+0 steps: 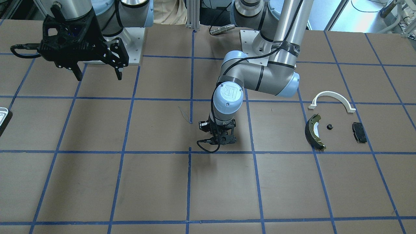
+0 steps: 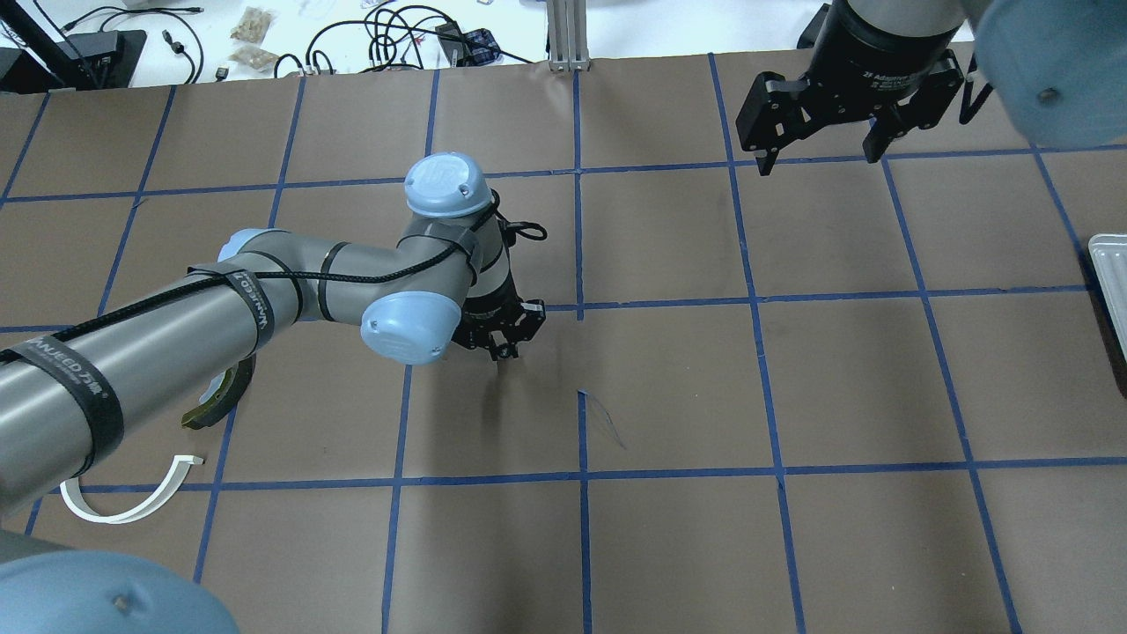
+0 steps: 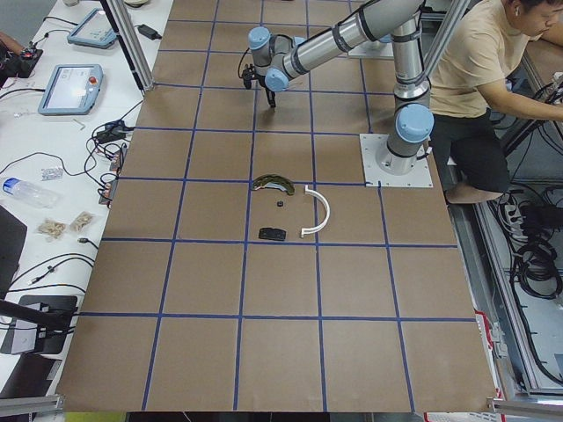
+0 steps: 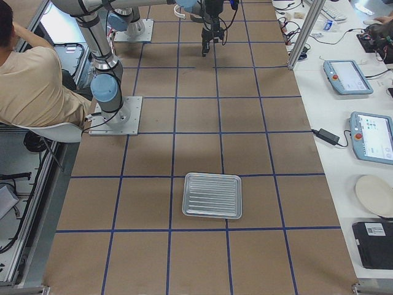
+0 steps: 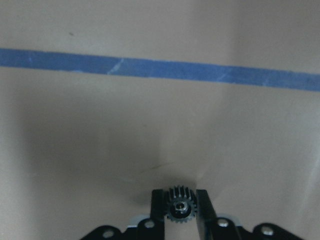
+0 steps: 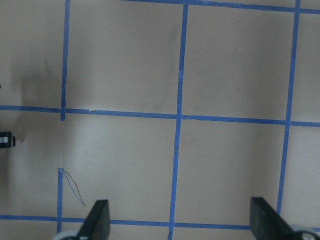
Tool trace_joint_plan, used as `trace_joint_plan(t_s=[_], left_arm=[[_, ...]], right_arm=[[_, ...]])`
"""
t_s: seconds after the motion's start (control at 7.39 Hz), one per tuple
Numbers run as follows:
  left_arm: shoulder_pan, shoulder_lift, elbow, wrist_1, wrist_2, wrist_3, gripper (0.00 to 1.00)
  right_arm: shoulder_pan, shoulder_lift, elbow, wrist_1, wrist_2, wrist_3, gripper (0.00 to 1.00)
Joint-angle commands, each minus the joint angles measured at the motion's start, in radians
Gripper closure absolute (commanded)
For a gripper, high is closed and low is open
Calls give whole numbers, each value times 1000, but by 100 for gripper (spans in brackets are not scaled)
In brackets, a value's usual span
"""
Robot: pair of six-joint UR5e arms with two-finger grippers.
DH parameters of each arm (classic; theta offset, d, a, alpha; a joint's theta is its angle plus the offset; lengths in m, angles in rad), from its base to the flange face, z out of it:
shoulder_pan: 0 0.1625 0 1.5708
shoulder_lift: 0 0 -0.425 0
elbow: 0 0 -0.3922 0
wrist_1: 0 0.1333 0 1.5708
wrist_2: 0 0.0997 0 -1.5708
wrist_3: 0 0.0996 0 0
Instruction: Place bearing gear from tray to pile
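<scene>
I see a brown surface point(image 1: 156, 188) with a blue tape grid point(image 1: 97, 151). The tray point(image 4: 212, 196) is at one end, and the white arch point(image 1: 332, 100), brake shoe point(image 1: 313, 131), black pad point(image 1: 359, 132) and a tiny black bit point(image 1: 330, 126) are clustered at the other.

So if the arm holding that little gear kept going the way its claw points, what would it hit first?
The left gripper, shut on the gear, points down, so it would probably meet the bare brown table first, near a blue tape line; height is unclear.

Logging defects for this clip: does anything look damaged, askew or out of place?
Only two flaws: a gap in a tape line near the centre, and a thin loose thread curling from the tape's end there. The gear sits squarely in the left gripper.
</scene>
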Motion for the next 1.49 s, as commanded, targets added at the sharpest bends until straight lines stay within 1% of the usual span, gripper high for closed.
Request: trace_joint_plan(t_s=[0.0, 0.14, 0.27, 0.41, 0.54, 0.68, 0.81, 0.95, 1.08, 1.22, 1.35], left_arm=[[130, 58, 64, -152, 11, 177, 100], [233, 82, 93, -247, 43, 290, 100], [344, 95, 101, -269, 116, 455, 100], [449, 98, 104, -298, 137, 560, 100], [544, 98, 95, -299, 161, 684, 100], [630, 81, 88, -297, 165, 832, 100], [719, 67, 75, -276, 180, 967, 100], [800, 47, 68, -219, 210, 1060, 100], [833, 34, 52, -193, 211, 1109, 100], [836, 26, 29, -140, 211, 1128, 100], [840, 23, 0, -125, 212, 1128, 100]], right_arm=[[-13, 30, 3, 4, -8, -4, 0], [-17, 28, 3, 11, -10, -3, 0], [-17, 27, -1, 9, -7, 2, 0], [-17, 25, 3, 17, -11, 5, 0], [-17, 22, 8, 18, -14, 7, 0], [-17, 22, 8, 18, -20, 7, 0], [-16, 21, 9, 18, -48, 7, 0], [-13, 19, 9, 20, -48, 10, 0], [-13, 19, 9, 20, -48, 10, 0], [-13, 19, 9, 20, -50, 10, 0], [-13, 19, 11, 20, -50, 10, 0]])
